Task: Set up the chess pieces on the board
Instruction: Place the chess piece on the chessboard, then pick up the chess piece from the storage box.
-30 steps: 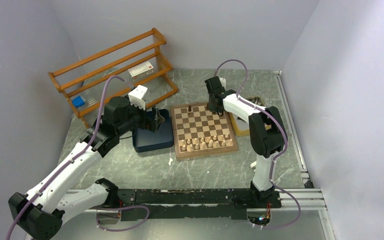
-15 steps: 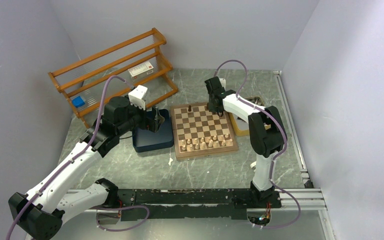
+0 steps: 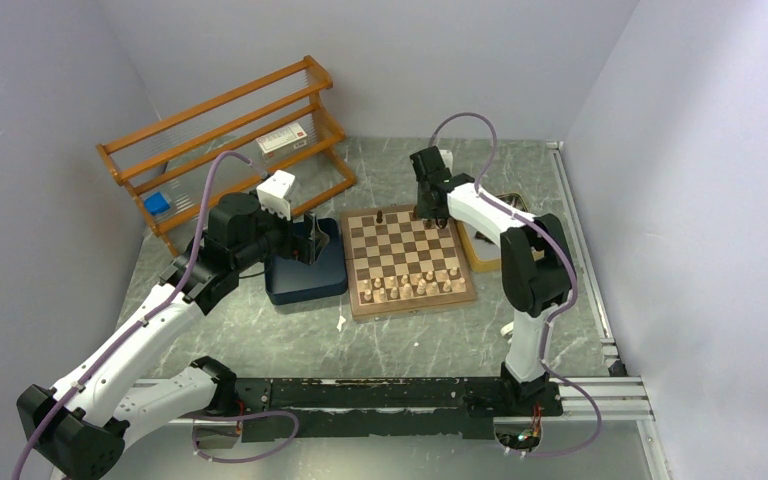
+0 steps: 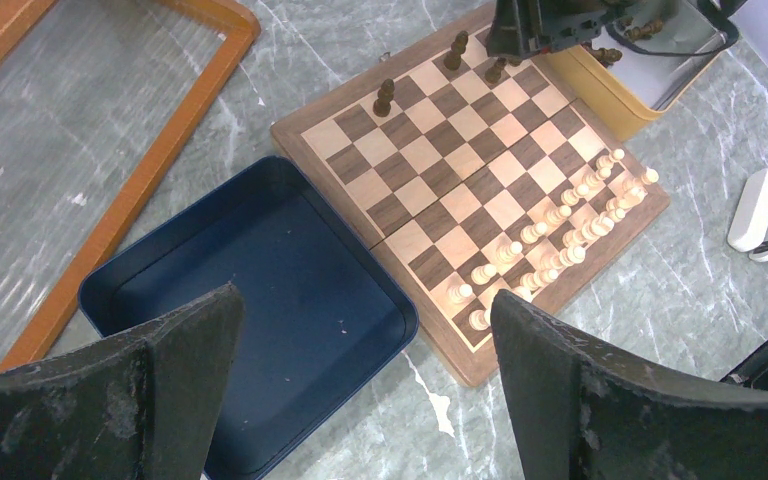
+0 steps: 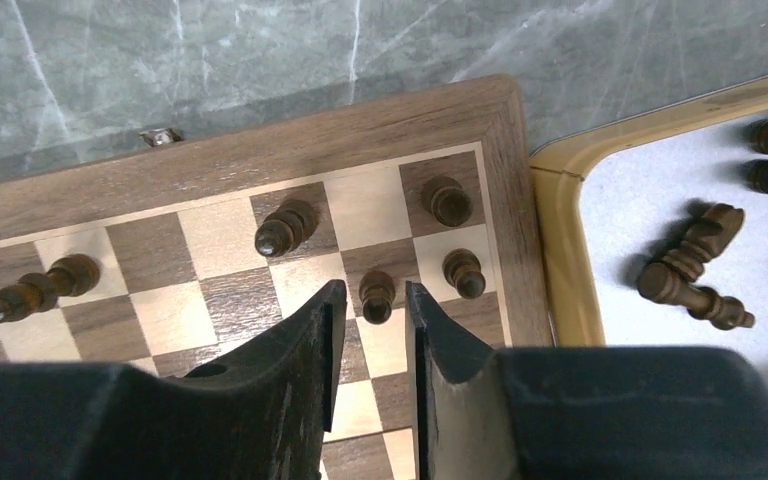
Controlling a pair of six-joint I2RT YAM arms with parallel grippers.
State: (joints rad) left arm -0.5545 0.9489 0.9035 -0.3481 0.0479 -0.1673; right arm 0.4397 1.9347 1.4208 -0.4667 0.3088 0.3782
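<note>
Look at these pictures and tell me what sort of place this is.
Probably a robotics lab test cell: a left arm and right arm bolted to a rail, plain walls enclosing the table, and a chessboard staged as an exercise.

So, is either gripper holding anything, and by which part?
Nothing, it seems. The left gripper is open and empty; the right gripper flanks a dark pawn, narrowly clear of it.

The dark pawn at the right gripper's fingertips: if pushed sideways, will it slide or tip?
The pawn would probably tip: it stands tall on a small base. Once down it may roll, being round like the pieces lying in the yellow tray. It looks rigid wood, likely light.
</note>
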